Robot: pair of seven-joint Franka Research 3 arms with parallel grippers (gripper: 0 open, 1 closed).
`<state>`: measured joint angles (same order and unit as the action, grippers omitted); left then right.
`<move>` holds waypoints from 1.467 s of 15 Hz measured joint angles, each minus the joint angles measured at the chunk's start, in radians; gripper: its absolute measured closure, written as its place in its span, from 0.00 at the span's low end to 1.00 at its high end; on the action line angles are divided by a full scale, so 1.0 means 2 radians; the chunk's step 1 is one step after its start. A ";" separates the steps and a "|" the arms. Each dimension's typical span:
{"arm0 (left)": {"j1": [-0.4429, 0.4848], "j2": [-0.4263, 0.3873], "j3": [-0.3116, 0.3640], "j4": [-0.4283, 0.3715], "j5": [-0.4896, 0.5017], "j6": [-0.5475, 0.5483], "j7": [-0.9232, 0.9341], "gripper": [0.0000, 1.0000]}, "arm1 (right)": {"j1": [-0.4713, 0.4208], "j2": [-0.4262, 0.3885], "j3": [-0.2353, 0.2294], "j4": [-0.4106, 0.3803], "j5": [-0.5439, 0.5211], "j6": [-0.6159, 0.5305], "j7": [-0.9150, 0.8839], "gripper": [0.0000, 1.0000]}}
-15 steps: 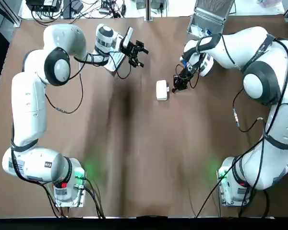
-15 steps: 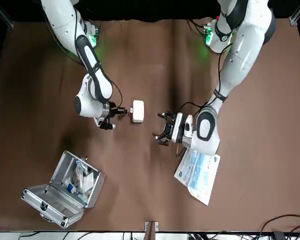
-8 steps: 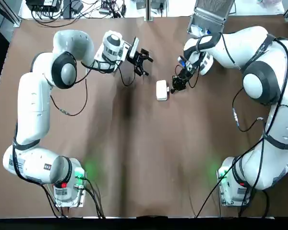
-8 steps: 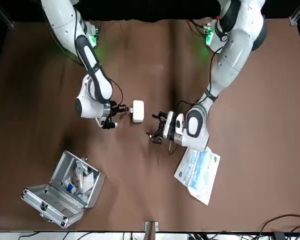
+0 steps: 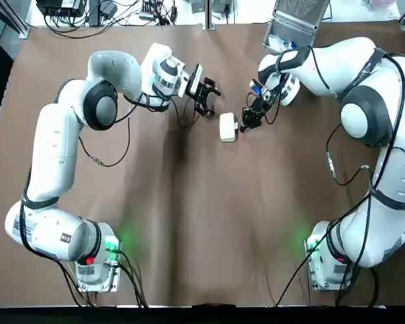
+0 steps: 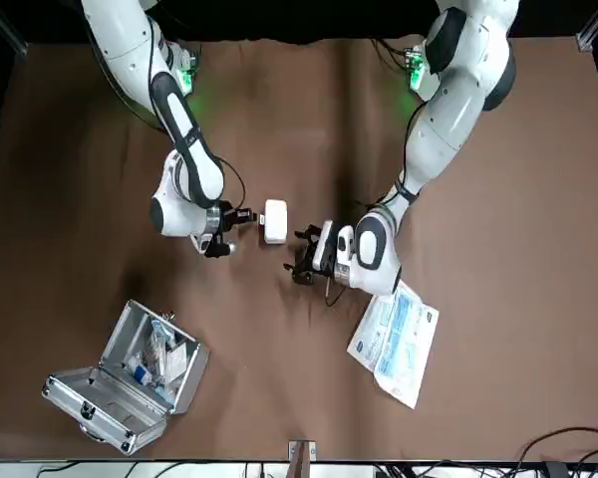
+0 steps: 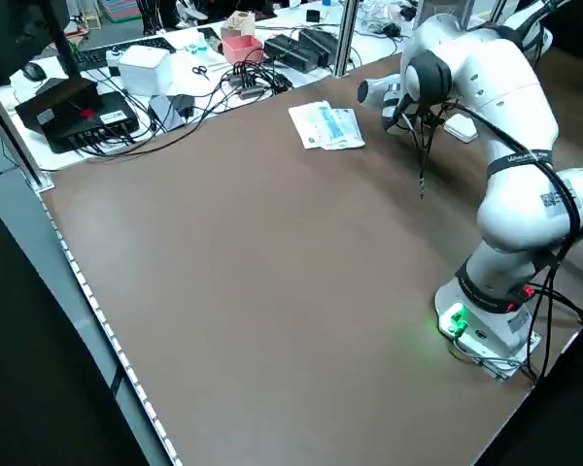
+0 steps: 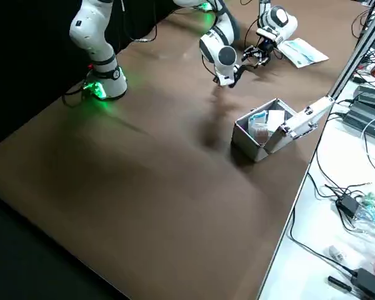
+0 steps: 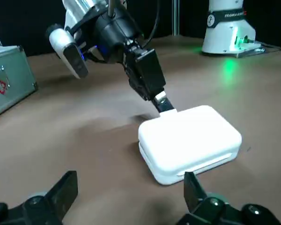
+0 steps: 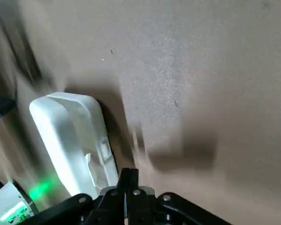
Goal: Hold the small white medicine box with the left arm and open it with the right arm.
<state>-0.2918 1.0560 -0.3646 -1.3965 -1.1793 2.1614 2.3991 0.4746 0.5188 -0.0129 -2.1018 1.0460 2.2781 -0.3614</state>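
Standing at the bench, I observed the box lying flat on the brown surface, toward the side far from the arm bases and between the two grippers. It was white, with rounded corners. A seam ran along its side and the lid looked closed.

The left gripper sat low over the bench just beside the box, pointing at it. Its fingers were spread wide and held nothing. In the left wrist view the box lay just ahead of the fingertips, and I could not confirm any contact.

The right gripper was on the opposite side of the box, angled down toward it. Its fingers were closed together into a single tip. In the left wrist view that tip met the upper edge of the box. Whether anything was pinched between the fingers could not be determined.

An open metal case stood at the far edge of the bench beyond the right gripper, well apart from the box, with small packets inside. A printed leaflet lay flat on the bench close to the left arm's wrist, apart from the box.
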 joint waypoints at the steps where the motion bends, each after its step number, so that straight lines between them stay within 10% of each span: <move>1: -0.004 0.003 0.000 0.000 0.000 0.007 0.000 0.00 | 0.000 0.003 0.000 0.000 0.000 0.000 0.000 0.99; 22: -0.044 0.020 0.001 0.006 -0.008 0.059 -0.037 0.10 | 0.000 0.009 0.000 0.015 0.008 -0.026 -0.002 0.99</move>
<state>-0.3807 1.0960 -0.3627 -1.3848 -1.1956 2.2792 2.3250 0.4749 0.5374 -0.0128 -2.0725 1.0622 2.2264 -0.3652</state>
